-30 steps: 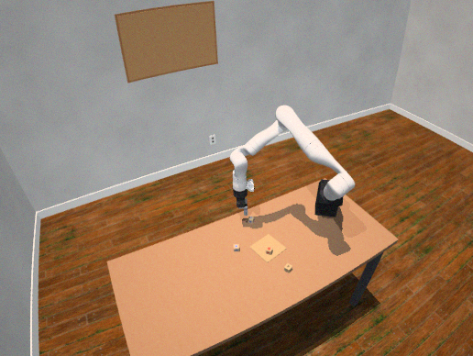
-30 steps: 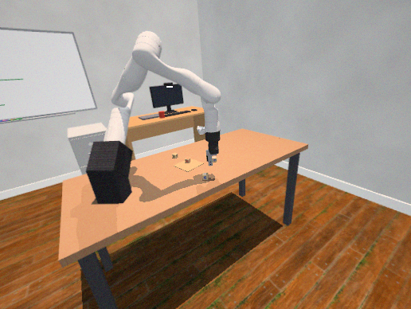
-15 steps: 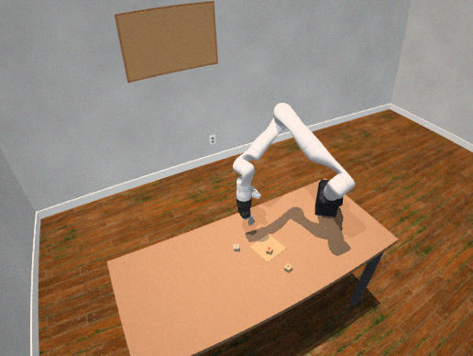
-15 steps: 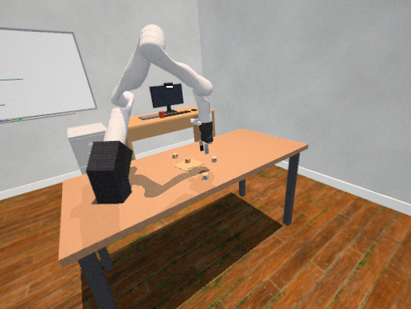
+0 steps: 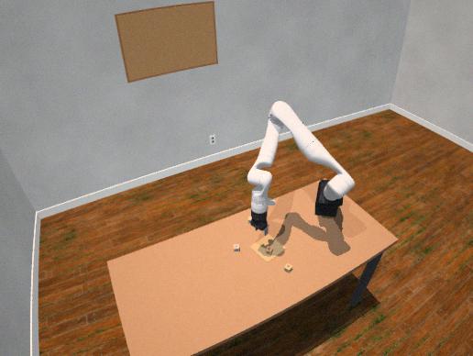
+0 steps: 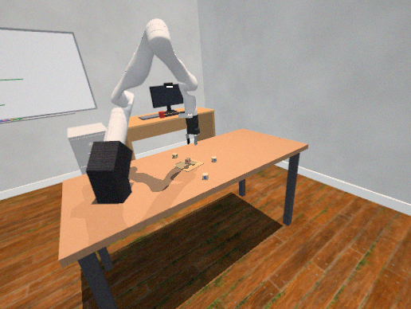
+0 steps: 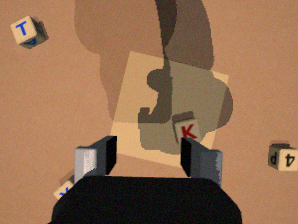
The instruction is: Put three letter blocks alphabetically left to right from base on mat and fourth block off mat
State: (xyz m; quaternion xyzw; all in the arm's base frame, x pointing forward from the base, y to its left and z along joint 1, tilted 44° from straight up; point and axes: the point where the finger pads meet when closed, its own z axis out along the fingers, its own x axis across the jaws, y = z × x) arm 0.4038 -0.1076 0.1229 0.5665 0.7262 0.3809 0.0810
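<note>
One letter block on the mat, two still to bring.
The gripper (image 5: 261, 230) (image 6: 192, 142) (image 7: 148, 150) hangs open, holding nothing. The K block (image 5: 269, 250) (image 6: 187, 160) (image 7: 187, 131) sits on the mat (image 5: 260, 249) (image 6: 196, 164) (image 7: 131, 100); the T block (image 5: 249, 219) (image 6: 205, 176) (image 7: 24, 31) lies off it, toward one long edge of the worktop (image 5: 174, 284) (image 6: 247, 151) (image 7: 40, 100); the part-hidden block (image 5: 236, 248) (image 6: 213, 159) (image 7: 64, 192), its letter unclear, is off too. The 4 block (image 5: 288, 268) (image 6: 174, 155) (image 7: 286, 159), likely the odd one, lies off toward the other long edge. Count: four blocks, one mat, one gripper.

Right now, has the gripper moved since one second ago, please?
Yes. In the exterior view, the gripper has moved up and leftward in the picture, towards the mat.
</note>
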